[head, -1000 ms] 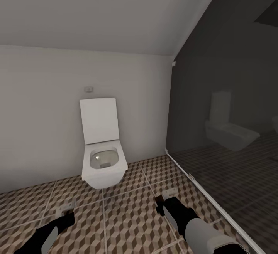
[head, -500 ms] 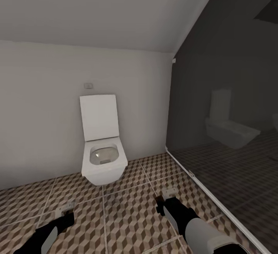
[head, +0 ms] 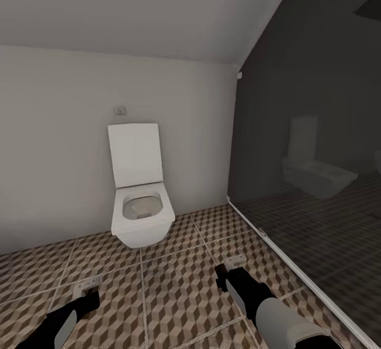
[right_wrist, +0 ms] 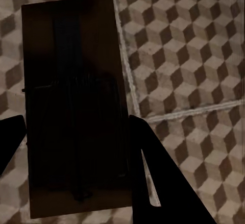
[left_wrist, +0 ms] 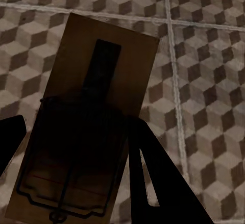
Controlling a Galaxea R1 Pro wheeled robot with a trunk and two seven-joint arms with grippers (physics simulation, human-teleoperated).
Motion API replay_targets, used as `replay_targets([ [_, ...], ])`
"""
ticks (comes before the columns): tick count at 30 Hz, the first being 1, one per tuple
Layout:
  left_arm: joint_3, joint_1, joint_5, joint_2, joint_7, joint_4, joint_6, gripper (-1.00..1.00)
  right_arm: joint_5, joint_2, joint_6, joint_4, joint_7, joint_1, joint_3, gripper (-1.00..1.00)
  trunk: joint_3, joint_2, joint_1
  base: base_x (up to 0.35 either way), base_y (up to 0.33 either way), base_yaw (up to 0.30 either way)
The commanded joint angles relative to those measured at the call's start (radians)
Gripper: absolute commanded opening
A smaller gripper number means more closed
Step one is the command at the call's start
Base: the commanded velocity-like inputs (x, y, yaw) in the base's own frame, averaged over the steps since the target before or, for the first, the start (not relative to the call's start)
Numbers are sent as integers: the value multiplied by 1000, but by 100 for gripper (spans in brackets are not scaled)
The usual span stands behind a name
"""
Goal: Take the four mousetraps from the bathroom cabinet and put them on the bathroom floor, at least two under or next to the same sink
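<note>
Head view: a white toilet (head: 138, 200) with its lid up stands against the pale wall at centre, a small wall plate (head: 120, 109) above it in the upper left-centre. A dark glass panel (head: 317, 126) fills the right side and carries a dim reflection of the toilet; its pale bottom rail (head: 286, 261) runs diagonally to the lower right. The floor (head: 174, 285) of cube-patterned tiles spreads across the bottom. The left gripper (head: 87, 285) sits at lower left and the right gripper (head: 233, 267) at lower centre-right, each with a small pale piece at its tip. Whether these are mousetraps is too small to tell here.

Left wrist view: the left gripper (left_wrist: 76, 147) is clamped on 1 trap (left_wrist: 87, 122), a brown board with thin wire parts, held between the 2 dark fingers (left_wrist: 153, 173) above the tiles. A grout cross lies behind it in the upper right of the frame.

Right wrist view: the right gripper (right_wrist: 76, 147) grips a 2nd trap (right_wrist: 74, 112), darker and more shadowed, its wire faint, held between its fingers (right_wrist: 153, 178). Grout lines run down the middle of the frame and across the right side. Both wrist views show the boards plainly, which the head view does not, while the toilet and glass appear in the head view.
</note>
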Motion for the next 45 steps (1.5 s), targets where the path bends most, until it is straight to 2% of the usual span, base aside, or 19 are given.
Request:
replay_targets([
  [1, 7, 0, 6, 3, -4, -11, 9, -100, 4, -1, 9, -25, -3, 0, 4, -100, -5, -1, 0, 0, 0, 0],
  [6, 8, -1, 7, 9, -1, -114, 24, -100, 4, -2, 16, -96, -11, 0, 4, -100, -24, -2, 2, 0, 0, 0],
  [10, 9, -2, 7, 12, 8, -224, 87, -100, 1, -2, 12, -112, -13, 3, 4, -100, -40, -3, 4, 0, 0, 0],
  [16, 8, -2, 5, 12, 33, -299, 109, -100, -1, -1, 8, -126, -13, 4, 3, -100, -63, -4, 7, 0, 0, 0],
  [28, 7, -2, 5, 9, 37, -313, 99, -100, -1, 1, 10, -131, -12, 4, 2, -100, -110, -7, 12, 0, 0, 0],
  [37, 5, -2, 5, 8, 37, -317, 48, -100, 0, -3, 9, -133, -14, 4, 4, -100, -144, -9, 16, 0, 0, 0],
  [45, 3, -2, 5, 4, 35, -320, 37, -100, -1, -6, 23, -189, -31, 4, 4, -100, -144, -9, 16, 0, 0, 0],
])
